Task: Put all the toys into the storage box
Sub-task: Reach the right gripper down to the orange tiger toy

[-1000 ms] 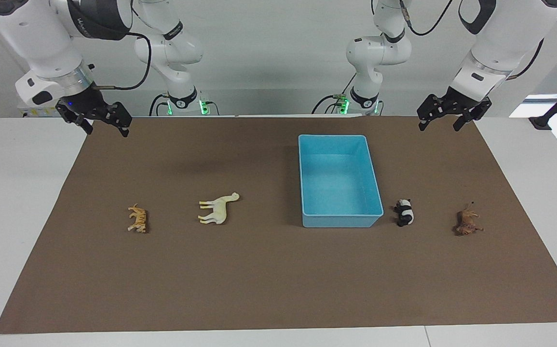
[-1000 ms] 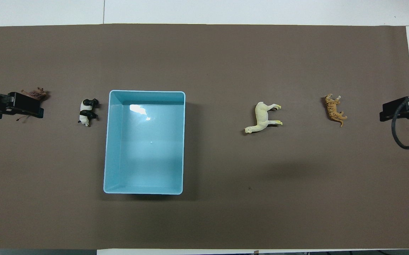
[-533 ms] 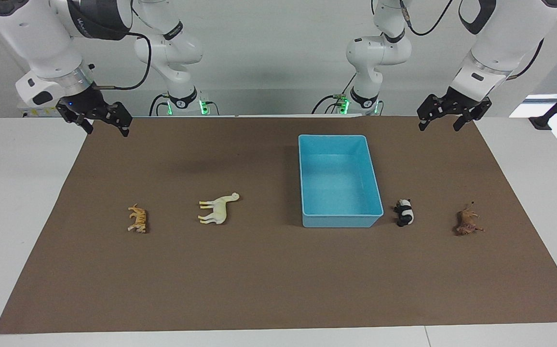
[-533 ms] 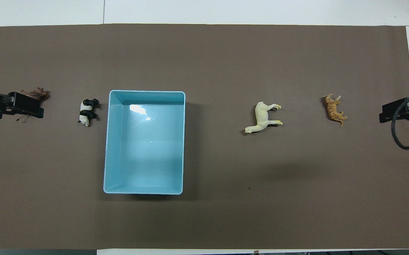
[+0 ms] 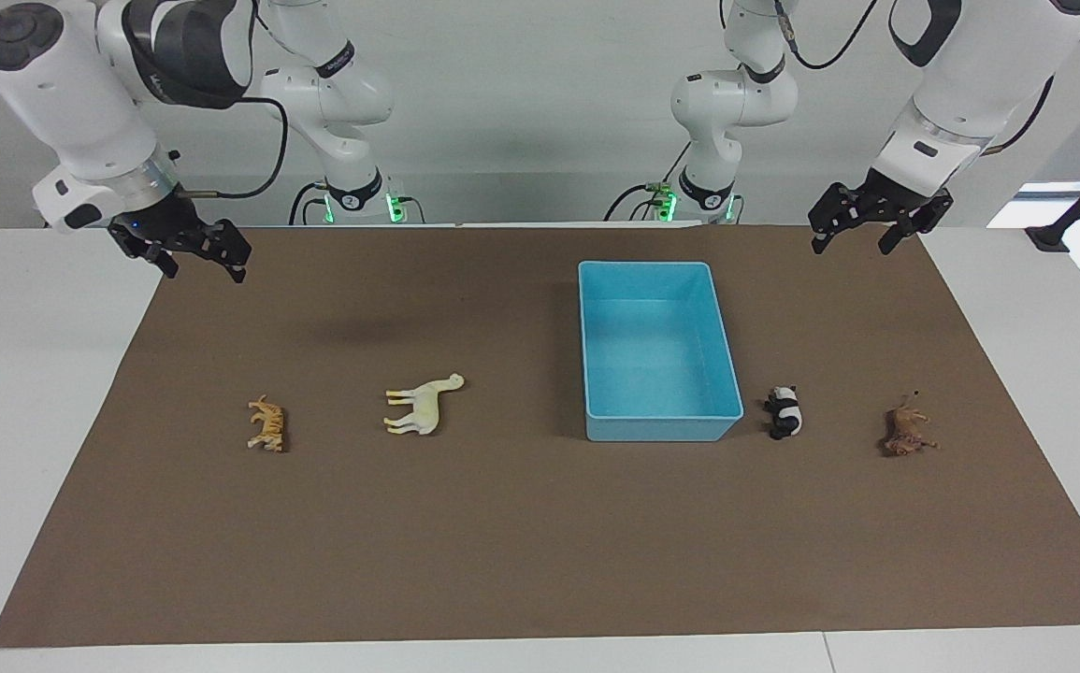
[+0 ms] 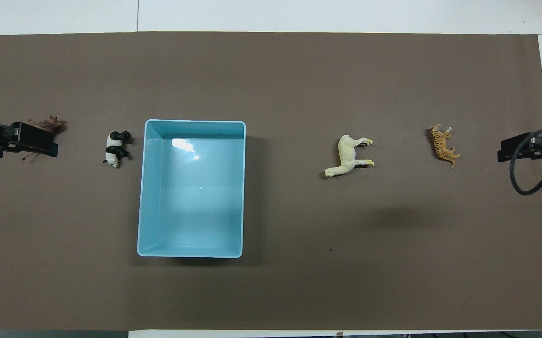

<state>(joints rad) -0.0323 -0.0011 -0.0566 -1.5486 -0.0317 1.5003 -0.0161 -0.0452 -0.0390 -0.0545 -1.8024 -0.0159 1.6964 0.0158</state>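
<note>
Brown mat [image 5: 540, 542]: both end effectors raised, fingers spread, empty.

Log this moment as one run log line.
light blue plastic storage box: empty | four plastic animal toys: on brown mat | left hand: open, raised | right hand: open, raised

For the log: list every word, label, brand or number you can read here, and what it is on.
None readable.
Right arm: pale lettering on its black joint cover, too blurred to read.
Toys, box and mat: no text.
</note>
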